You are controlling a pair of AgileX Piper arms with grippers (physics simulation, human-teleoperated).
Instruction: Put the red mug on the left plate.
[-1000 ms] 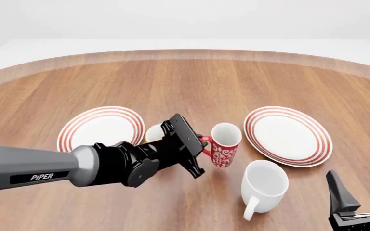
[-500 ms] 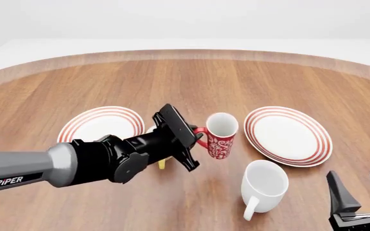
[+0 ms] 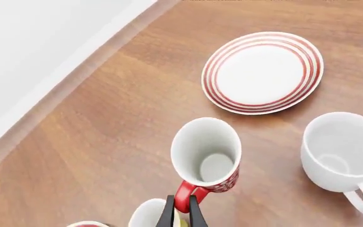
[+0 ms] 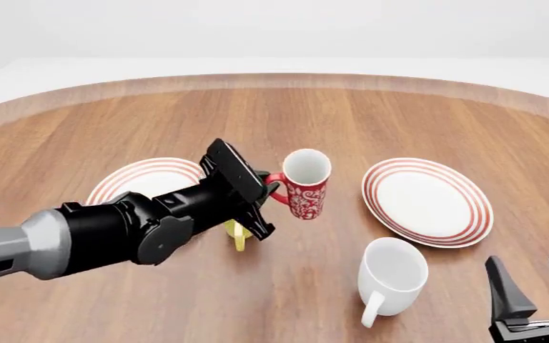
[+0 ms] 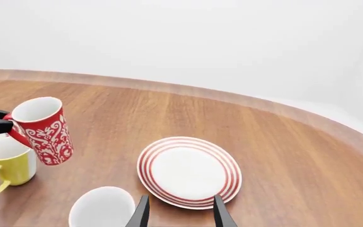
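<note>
Front view, read left to right. At about 9 o'clock lay the left plate (image 4: 122, 187), its ringed rim partly covered by my left arm; nothing stood on what I could see of it. At centre my left gripper (image 4: 266, 187) was clamped on the red handle of the red mug (image 4: 303, 187), the jaws nearly together around it, as the left wrist view also showed (image 3: 183, 208). I judged the mug to be lifted clear of the table (image 4: 351, 107) and tilted slightly, hanging at roughly 3 o'clock from the left plate, near it but not over it. Just under the gripper a yellow mug (image 4: 237, 233) stood close beside the plate's 4 o'clock edge. Further right were the white mug (image 4: 391, 275), at 5 o'clock from the red one, and the second plate (image 4: 427, 200) at 3 o'clock. At the lower right corner my right gripper (image 4: 539, 289) rested with its fingers spread apart and empty.

Progress, as I judged it: grasp and lift were done. Left to do were carrying the mug toward 9 o'clock past the yellow mug, lowering it upright onto the left plate, and letting go.
</note>
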